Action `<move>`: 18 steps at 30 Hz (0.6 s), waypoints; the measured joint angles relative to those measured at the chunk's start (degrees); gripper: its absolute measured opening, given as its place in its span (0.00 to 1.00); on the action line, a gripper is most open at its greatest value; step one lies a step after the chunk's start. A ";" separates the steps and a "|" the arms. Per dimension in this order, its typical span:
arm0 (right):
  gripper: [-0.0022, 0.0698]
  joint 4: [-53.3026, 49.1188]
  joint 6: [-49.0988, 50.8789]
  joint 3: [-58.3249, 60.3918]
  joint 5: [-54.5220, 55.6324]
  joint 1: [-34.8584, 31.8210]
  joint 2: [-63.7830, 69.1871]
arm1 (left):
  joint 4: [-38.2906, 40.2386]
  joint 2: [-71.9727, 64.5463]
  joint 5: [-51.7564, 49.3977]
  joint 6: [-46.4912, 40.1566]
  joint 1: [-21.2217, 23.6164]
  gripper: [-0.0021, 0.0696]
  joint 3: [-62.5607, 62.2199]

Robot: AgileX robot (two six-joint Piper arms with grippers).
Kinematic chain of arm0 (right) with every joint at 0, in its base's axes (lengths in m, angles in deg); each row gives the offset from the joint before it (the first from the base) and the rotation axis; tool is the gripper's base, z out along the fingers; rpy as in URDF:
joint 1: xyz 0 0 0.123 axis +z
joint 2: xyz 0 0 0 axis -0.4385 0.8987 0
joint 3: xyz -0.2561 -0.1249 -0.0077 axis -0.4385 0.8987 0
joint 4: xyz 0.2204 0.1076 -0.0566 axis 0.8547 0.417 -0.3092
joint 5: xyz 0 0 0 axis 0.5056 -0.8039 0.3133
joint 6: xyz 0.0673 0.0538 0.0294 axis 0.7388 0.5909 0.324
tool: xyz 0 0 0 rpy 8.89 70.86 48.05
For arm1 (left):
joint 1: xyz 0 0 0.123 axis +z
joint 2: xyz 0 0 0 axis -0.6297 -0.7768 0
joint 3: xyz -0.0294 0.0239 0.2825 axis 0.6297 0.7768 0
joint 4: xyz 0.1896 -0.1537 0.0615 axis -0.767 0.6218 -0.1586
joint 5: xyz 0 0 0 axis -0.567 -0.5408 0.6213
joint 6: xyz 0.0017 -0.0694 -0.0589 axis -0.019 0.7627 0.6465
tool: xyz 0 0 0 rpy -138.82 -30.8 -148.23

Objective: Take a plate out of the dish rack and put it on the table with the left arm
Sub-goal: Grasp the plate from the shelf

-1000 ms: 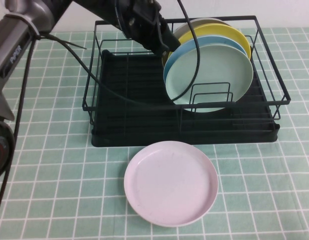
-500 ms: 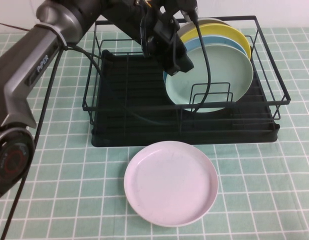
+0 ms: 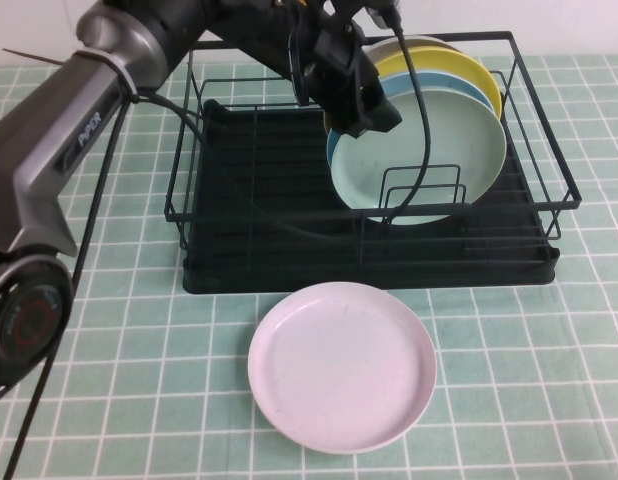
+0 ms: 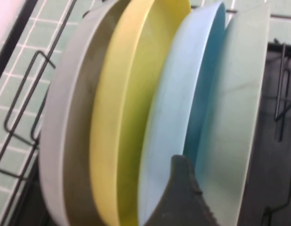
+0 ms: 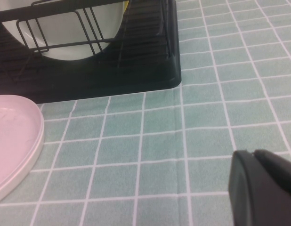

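Since the earlier frames the left arm (image 3: 84,130) shifted a little over the dish rack (image 3: 369,175), and its left gripper (image 3: 364,100) sat at the upper left rim of the mint plate (image 3: 424,150). That plate stood upright at the front of the stack, leaning on the blue plate (image 3: 429,85), wire dividers propping it. From the wrist view one finger (image 4: 183,197) lay near the gap between mint and blue, likely lining up an edge pinch; couldn't tell its spread. Right gripper (image 5: 263,188) hung low over the worktop (image 5: 206,94), off to the side; it was shut. Pink plate (image 3: 341,365) already lay flat in front of the rack.
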 joint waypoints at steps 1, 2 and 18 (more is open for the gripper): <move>0.00 0.00 0.00 0.00 0.00 0.00 0.00 | 0.71 -0.27 0.28 -0.04 0.00 0.68 0.00; 0.00 0.00 0.00 0.00 0.00 0.00 0.00 | 1.25 -0.50 0.43 -0.13 0.00 0.67 0.00; 0.00 0.00 0.00 0.00 0.00 0.00 0.00 | 2.22 -1.94 0.43 -0.75 0.00 0.60 0.00</move>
